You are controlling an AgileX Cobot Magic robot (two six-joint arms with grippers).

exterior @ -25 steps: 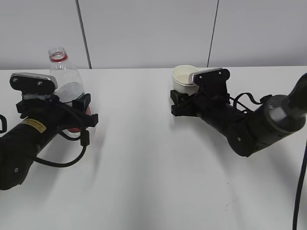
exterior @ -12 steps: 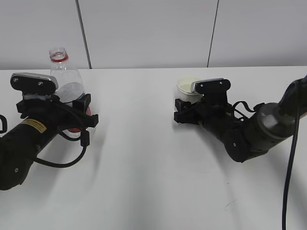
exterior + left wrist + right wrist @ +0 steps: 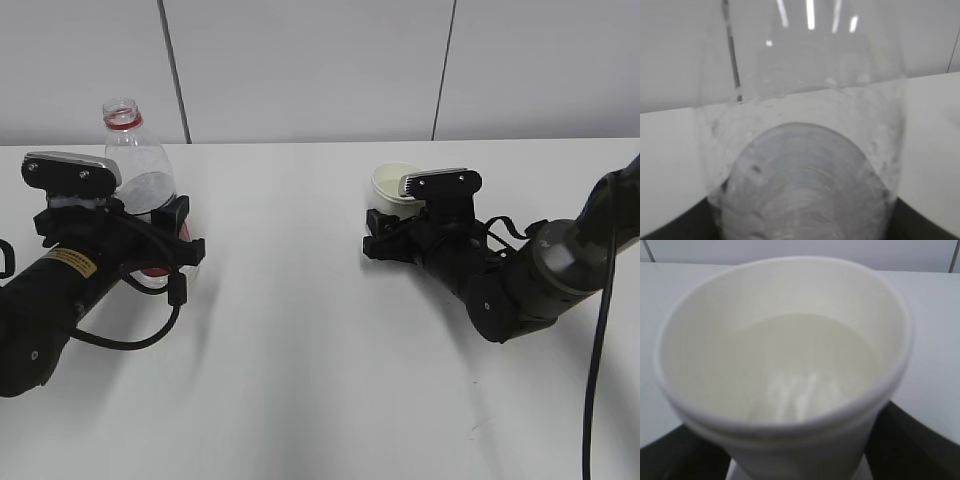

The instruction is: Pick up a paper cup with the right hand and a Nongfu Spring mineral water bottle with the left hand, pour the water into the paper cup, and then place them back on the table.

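On the far left, your left hand (image 3: 160,235) lies low over the table (image 3: 300,350), w/ its jaws set either side of the Nongfu Spring mineral water bottle (image 3: 135,160) around the label band, closed on the body, not the neck. That low hold makes sense: it keeps the uncapped mouth clear for pouring & puts the grip near the heavier lower part. The bottle stands upright, its base hidden behind the gripper, so you can't tell if it sits on the table or hangs just off it. The left wrist view shows the clear wall right up against the lens, w/ droplets inside; the level of the water can't be read from it. Moving right past the bare middle of the table, your right hand (image 3: 385,225) reaches in low from the right & clamps the paper cup (image 3: 395,183) on its lower wall, rim up, roughly level. Gripping below the rim leaves the mouth open. In the right wrist view the cup (image 3: 785,365) holds water (image 3: 795,375) part way up, so by my read the pour is prob. done & both items are at or near set-down; jaws not yet released.
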